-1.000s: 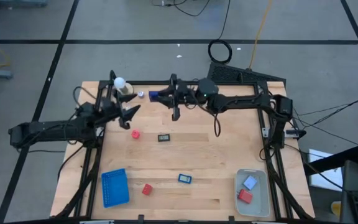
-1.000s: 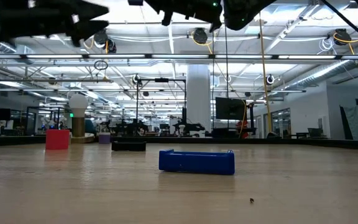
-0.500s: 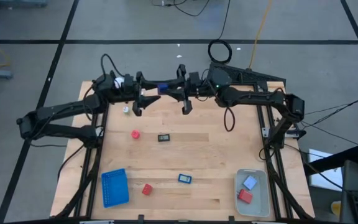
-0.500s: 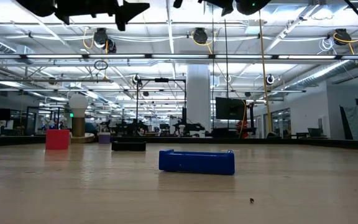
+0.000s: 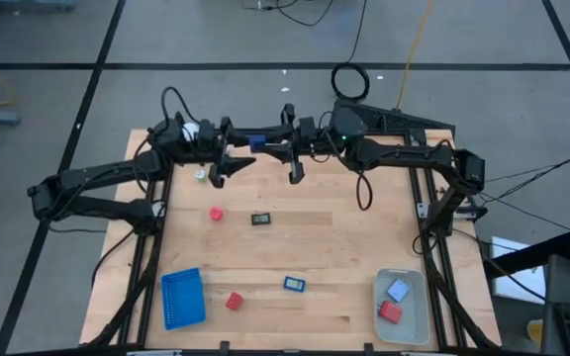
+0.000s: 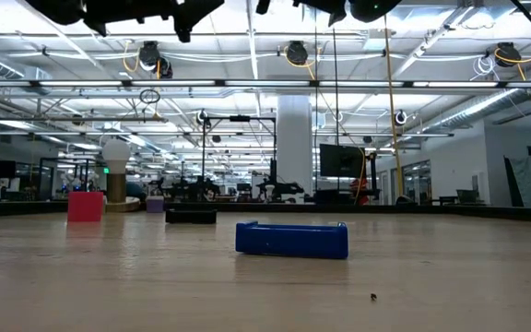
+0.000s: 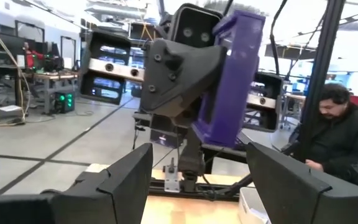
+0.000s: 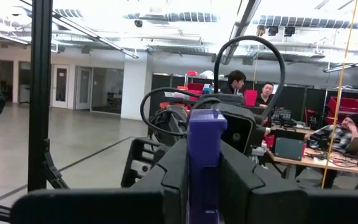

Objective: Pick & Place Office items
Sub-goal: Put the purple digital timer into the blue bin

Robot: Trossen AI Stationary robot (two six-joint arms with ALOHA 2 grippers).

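Meeting at the far edge of the desk (image 5: 265,242), both arms have risen. The left hand (image 5: 216,170) is spread around a purple piece (image 7: 232,74), which the right hand (image 5: 292,168) pinches: seemingly a handover.

red block (image 5: 215,213) flat, 10 o'clock of my table centre | black rectangular piece (image 5: 261,220) flat near centre | blue piece (image 5: 294,284) at 6 o'clock | second red block (image 5: 234,301) at 7 | pale-blue bit (image 5: 398,290) and red piece (image 5: 391,312) at 4-5, touching | purple-blue piece (image 8: 205,163) upright, pinched in my right fingers

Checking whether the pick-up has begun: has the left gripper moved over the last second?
Yes. The left gripper has swung from near the small red block toward the table's far edge, beside the white ball, now facing the right gripper.
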